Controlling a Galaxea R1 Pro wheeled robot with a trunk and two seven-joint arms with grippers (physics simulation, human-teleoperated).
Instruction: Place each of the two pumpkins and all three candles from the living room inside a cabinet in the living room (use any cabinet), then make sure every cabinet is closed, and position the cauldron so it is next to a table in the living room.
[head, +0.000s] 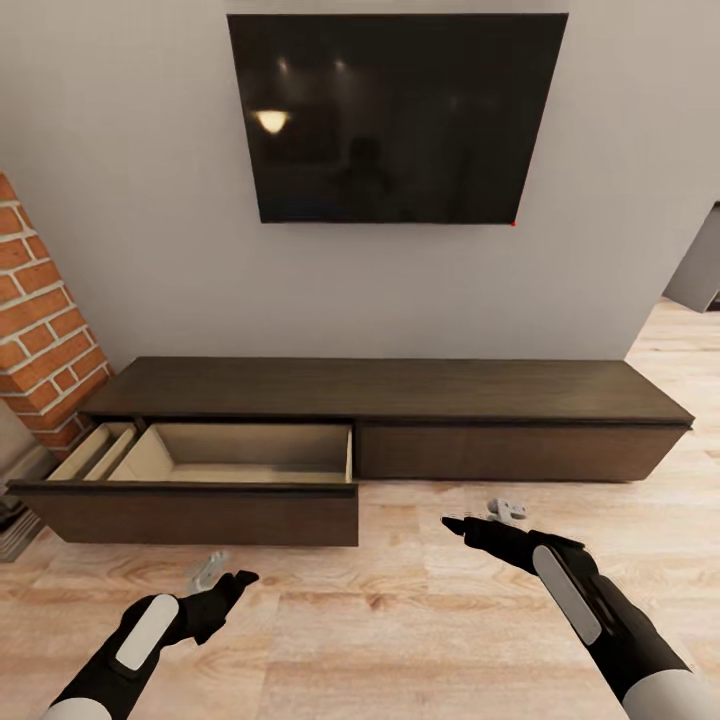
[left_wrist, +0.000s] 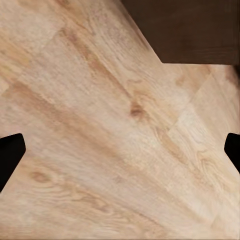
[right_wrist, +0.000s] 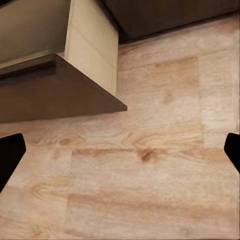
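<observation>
One long cabinet (head: 400, 400) ran along the grey wall under the dark television (head: 395, 115), brick column (head: 40, 320) at its left end. Its left drawer (head: 200, 480) stood pulled out over the plank floor (head: 400, 620); what I could see of the pale interior was bare, and the right front was flush. I held my left gripper (head: 225, 578) low before the drawer front, fingers spread wide. My right gripper (head: 480, 520) hovered over the floor past the drawer's corner, fingers equally wide and holding nothing.
</observation>
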